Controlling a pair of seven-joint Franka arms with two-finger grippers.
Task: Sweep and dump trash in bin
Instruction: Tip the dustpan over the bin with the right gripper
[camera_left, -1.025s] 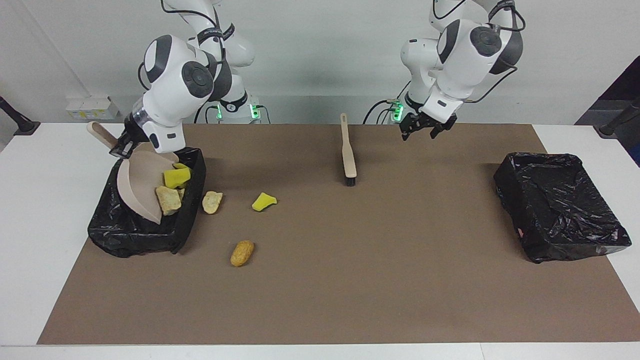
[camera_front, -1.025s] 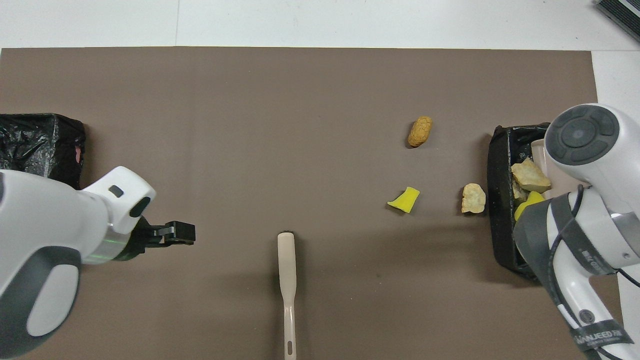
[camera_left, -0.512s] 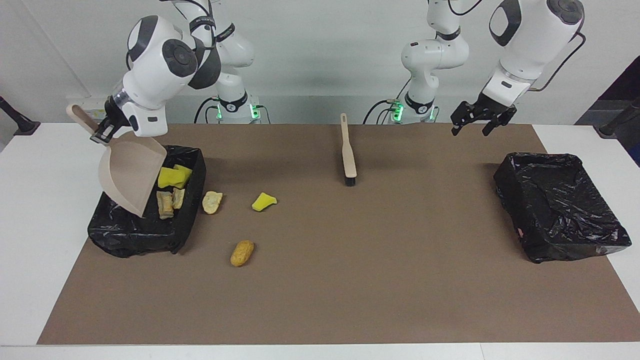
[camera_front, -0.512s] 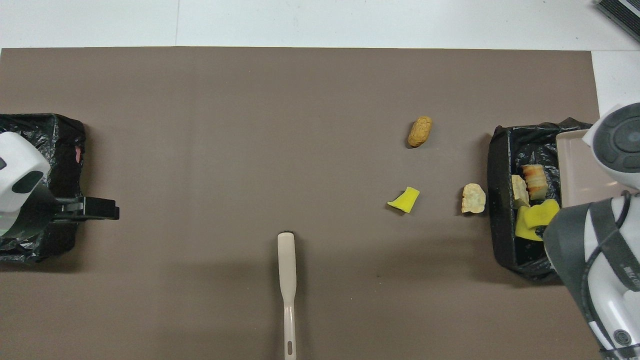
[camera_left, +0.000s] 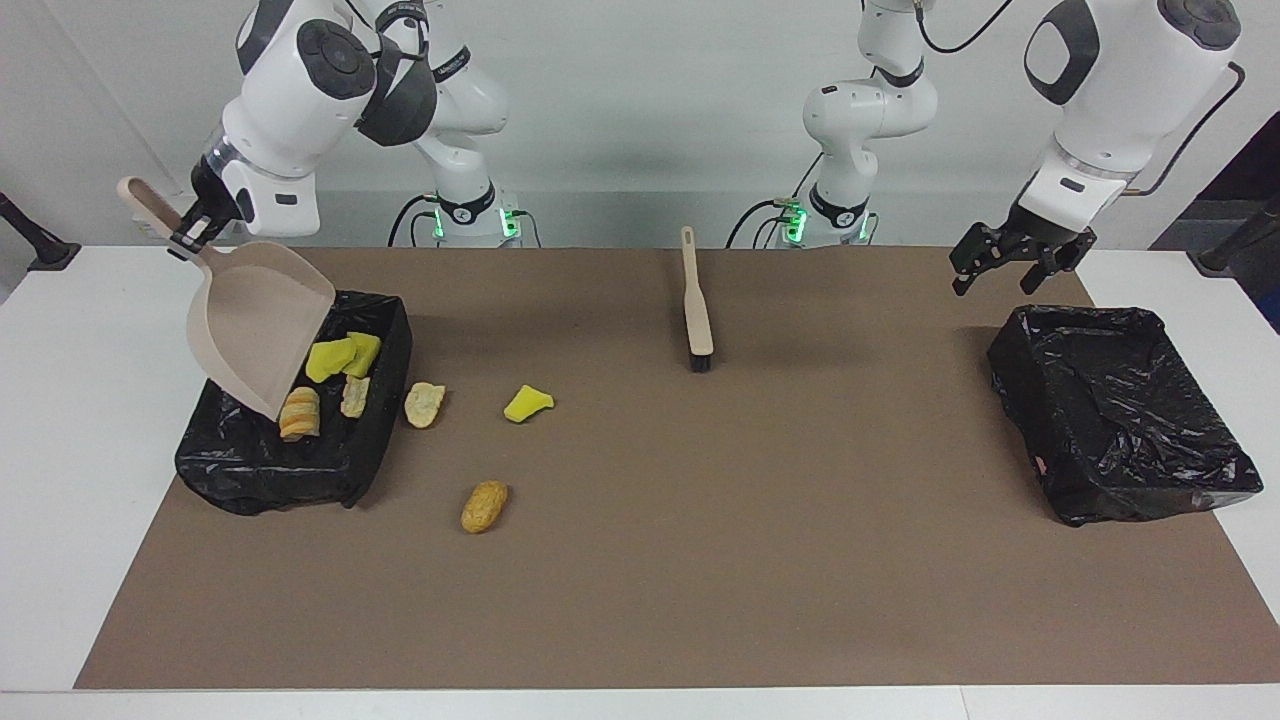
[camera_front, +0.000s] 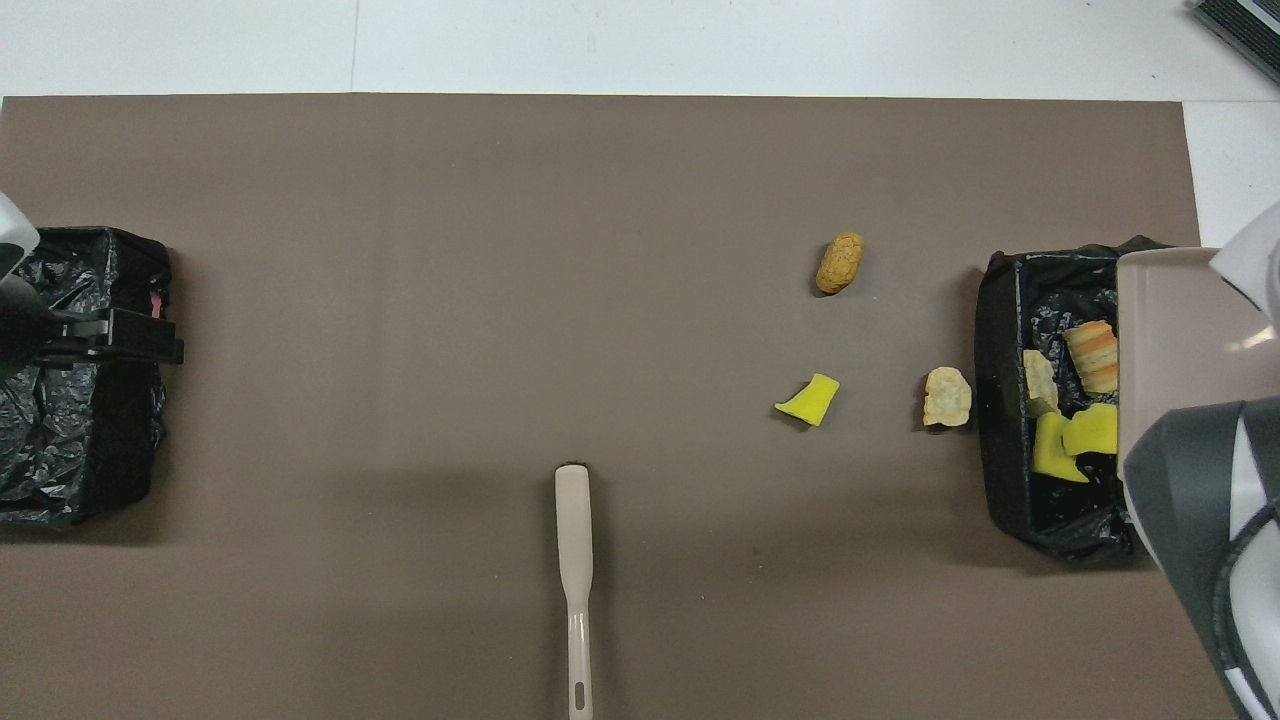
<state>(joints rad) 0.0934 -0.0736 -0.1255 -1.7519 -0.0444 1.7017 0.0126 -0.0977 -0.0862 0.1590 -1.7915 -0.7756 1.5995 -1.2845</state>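
My right gripper (camera_left: 190, 238) is shut on the handle of the beige dustpan (camera_left: 258, 325) and holds it tilted mouth-down over the black-lined bin (camera_left: 290, 470) at the right arm's end. In that bin lie two yellow chunks (camera_left: 340, 355), a striped bread piece (camera_left: 299, 413) and a beige piece (camera_left: 354, 396); they also show in the overhead view (camera_front: 1075, 440). On the mat lie a beige scrap (camera_left: 424, 404) beside the bin, a yellow scrap (camera_left: 527, 403) and a golden-brown scrap (camera_left: 484, 506). My left gripper (camera_left: 1010, 268) is open and empty over the other bin's edge.
A beige brush (camera_left: 696, 305) lies on the brown mat in the middle, close to the robots; it also shows in the overhead view (camera_front: 574, 570). A second black-lined bin (camera_left: 1120, 410) stands at the left arm's end.
My right arm has lifted the dustpan up and outward, and the scraps have slid off it into the bin. My left gripper has swung from near the brush to over the other bin.
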